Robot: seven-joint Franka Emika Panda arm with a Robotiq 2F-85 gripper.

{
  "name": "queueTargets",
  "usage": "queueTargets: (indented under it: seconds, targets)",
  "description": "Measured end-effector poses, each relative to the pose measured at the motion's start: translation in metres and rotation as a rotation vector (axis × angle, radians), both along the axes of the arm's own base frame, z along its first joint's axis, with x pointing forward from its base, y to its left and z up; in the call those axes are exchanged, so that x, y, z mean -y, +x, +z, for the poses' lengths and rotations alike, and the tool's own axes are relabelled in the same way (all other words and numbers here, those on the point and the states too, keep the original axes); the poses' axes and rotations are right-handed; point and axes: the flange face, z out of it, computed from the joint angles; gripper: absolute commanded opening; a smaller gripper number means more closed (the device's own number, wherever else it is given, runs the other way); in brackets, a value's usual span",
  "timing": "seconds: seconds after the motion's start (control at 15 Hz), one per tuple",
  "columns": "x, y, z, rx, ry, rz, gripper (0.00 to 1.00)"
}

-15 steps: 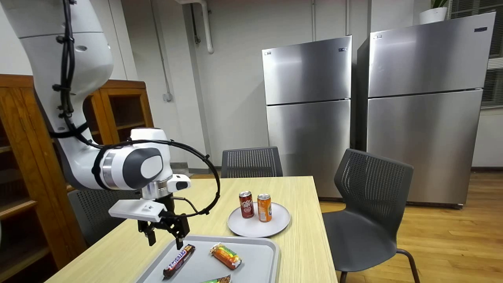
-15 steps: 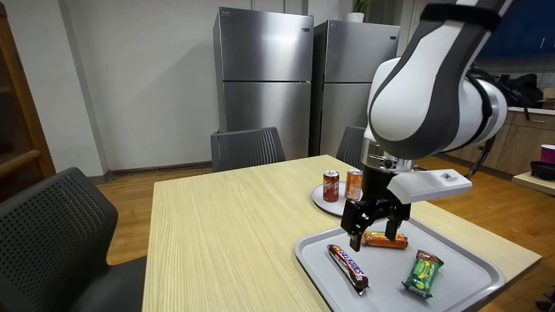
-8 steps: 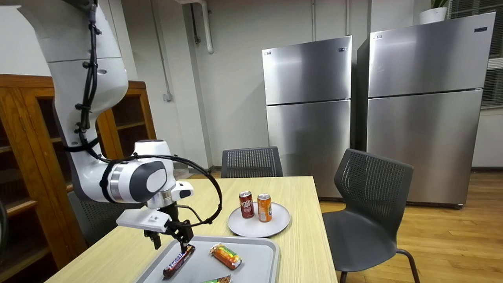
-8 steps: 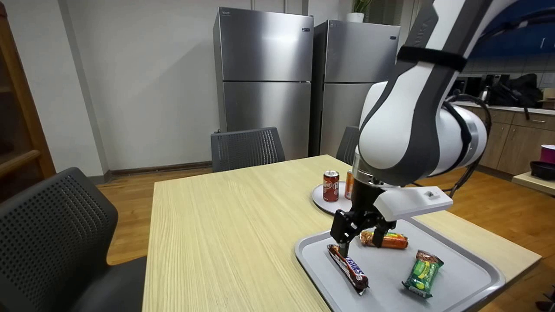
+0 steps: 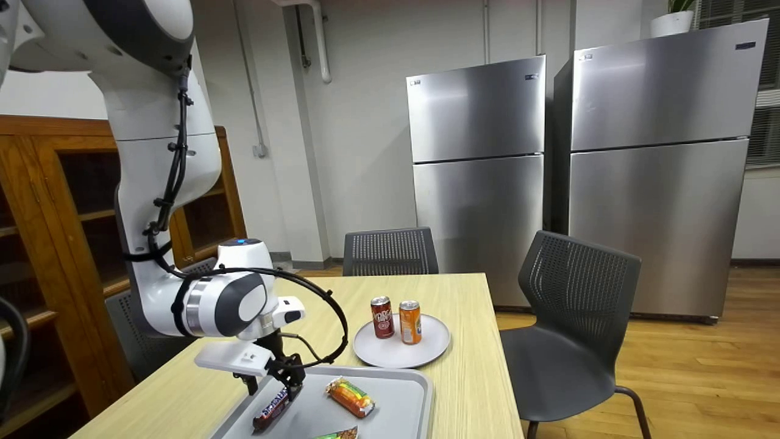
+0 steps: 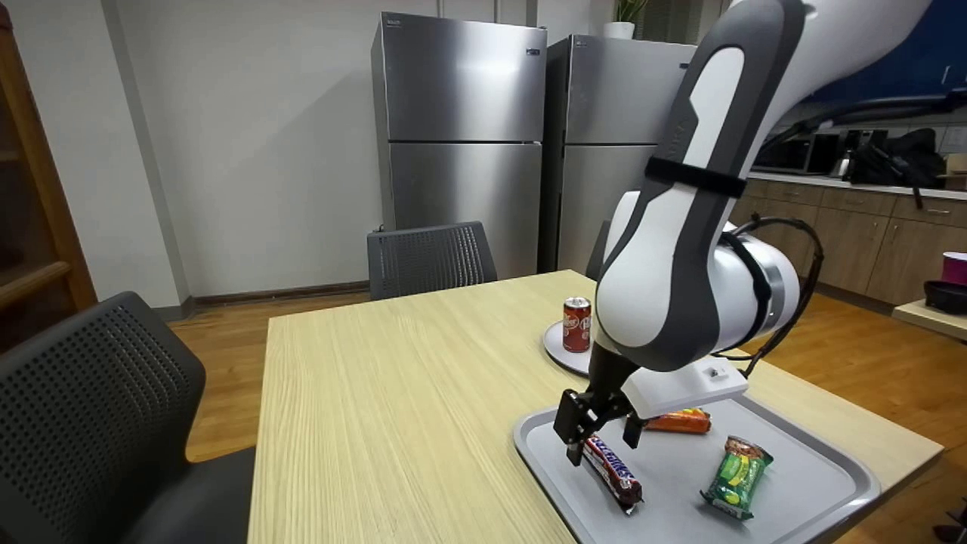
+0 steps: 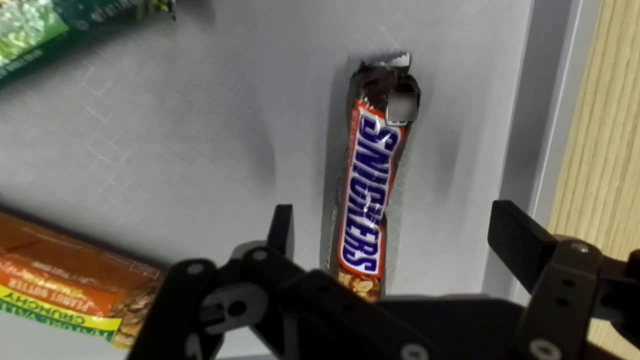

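My gripper [image 7: 392, 222] is open and empty, with its fingers on either side of the Snickers bar in the wrist view. It hangs low over the bar's far end in both exterior views [image 5: 272, 390] [image 6: 603, 446]. The dark-wrapped Snickers bar [image 7: 367, 195] lies flat on the grey tray [image 7: 150, 150]; it also shows in both exterior views [image 5: 271, 411] [image 6: 616, 476]. The left finger in the wrist view is nearer to the bar; the right finger is over the tray's rim. An orange granola bar [image 7: 60, 285] and a green granola bar [image 7: 30, 40] lie on the same tray.
A plate [image 5: 402, 360] behind the tray bears a red Dr Pepper can [image 5: 382, 318] and an orange can [image 5: 410, 322]. The arm hides the orange can in an exterior view. Dark chairs [image 5: 576, 305] [image 6: 430, 261] stand round the wooden table [image 6: 393, 393].
The arm has come down, and the open gripper has moved lower, from above the tray to around the Snickers bar's far end. The bars, cans and tray have not moved.
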Motion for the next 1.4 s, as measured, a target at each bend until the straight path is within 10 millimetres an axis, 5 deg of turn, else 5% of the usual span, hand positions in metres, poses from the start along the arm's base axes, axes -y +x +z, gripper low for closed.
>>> queueTargets:
  seconds: [0.93,1.0,1.07,1.2,1.4]
  targets:
    - [-0.003,0.012,-0.023,0.009,-0.001,-0.001,1.00]
    - [-0.003,0.012,-0.023,0.009,-0.001,-0.001,0.94]
    - [-0.003,0.012,-0.023,0.009,-0.001,-0.001,0.72]
    - [-0.003,0.012,-0.023,0.010,-0.001,-0.001,0.68]
    - [-0.002,0.012,-0.023,0.010,-0.003,-0.003,0.45]
